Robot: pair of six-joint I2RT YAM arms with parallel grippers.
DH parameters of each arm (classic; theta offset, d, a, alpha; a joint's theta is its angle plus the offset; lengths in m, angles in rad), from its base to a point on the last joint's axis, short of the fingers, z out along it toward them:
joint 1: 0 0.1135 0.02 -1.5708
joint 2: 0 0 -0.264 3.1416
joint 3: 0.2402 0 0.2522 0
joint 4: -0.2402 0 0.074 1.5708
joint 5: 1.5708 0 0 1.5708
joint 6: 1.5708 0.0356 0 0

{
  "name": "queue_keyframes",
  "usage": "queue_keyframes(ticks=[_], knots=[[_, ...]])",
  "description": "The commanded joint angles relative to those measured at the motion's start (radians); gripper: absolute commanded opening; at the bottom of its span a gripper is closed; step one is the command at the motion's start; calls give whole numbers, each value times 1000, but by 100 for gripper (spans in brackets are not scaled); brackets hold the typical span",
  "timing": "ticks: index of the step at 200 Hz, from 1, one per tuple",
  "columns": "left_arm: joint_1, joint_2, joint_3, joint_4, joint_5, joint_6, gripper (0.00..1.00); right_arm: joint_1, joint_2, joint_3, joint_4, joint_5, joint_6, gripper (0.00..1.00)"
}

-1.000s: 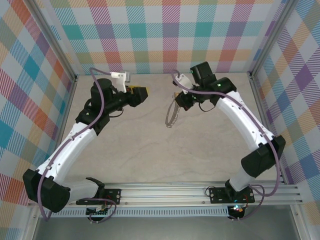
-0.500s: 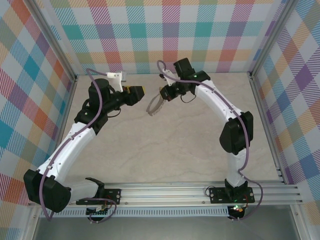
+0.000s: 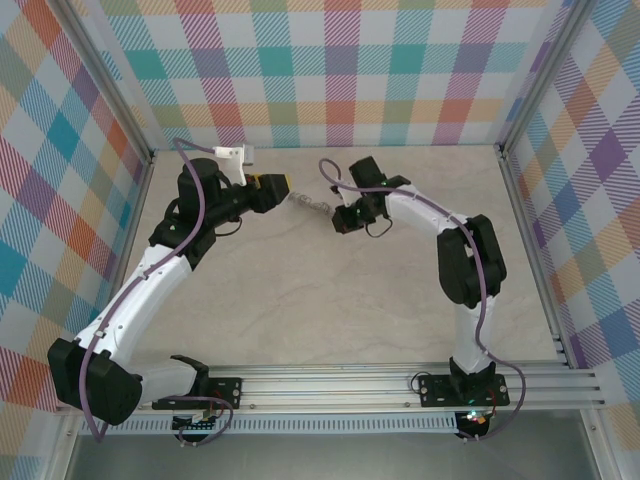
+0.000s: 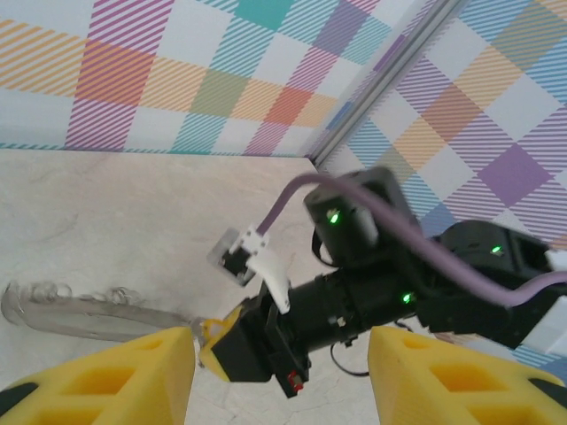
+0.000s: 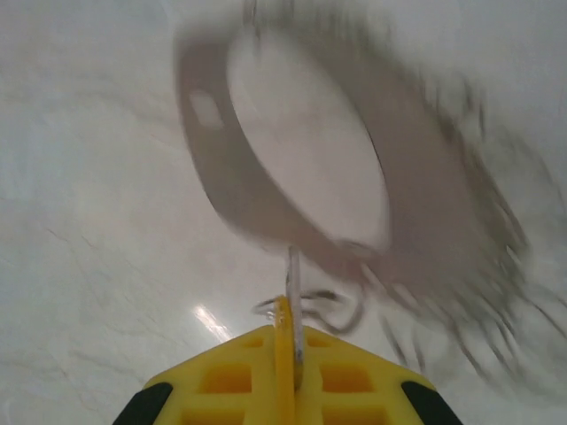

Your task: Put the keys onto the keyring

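Right gripper [image 5: 285, 332] clamped on thin silvery beaded keyring [image 5: 221, 208]; left gripper [image 3: 283, 188] spread wide, empty. Should steady ring before threading.

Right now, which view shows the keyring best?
Right wrist: the keyring faces the camera with its loop opening visible, though blurred. Left wrist has it edge-on, a blurred sliver; top external, a tiny silvery streak.

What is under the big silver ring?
Bare beige table shows under and through the keyring, which the right pincer grips by a thin wire. The picture is blurry, so small things are hard to tell, and the pinched bit is hidden between its yellow fingers.
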Motion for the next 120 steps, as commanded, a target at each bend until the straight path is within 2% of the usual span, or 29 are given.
queue_keyframes(ticks=[1, 68, 120], knots=[[15, 2, -5, 20, 26, -13, 54, -3, -100, -84, 86, 7, 66, 0], [15, 15, -9, 19, 42, -19, 54, 0, -123, -260, 171, -42, 149, 0], [14, 15, -16, 21, 49, -19, 54, 17, -123, -333, 219, -53, 192, 0]])
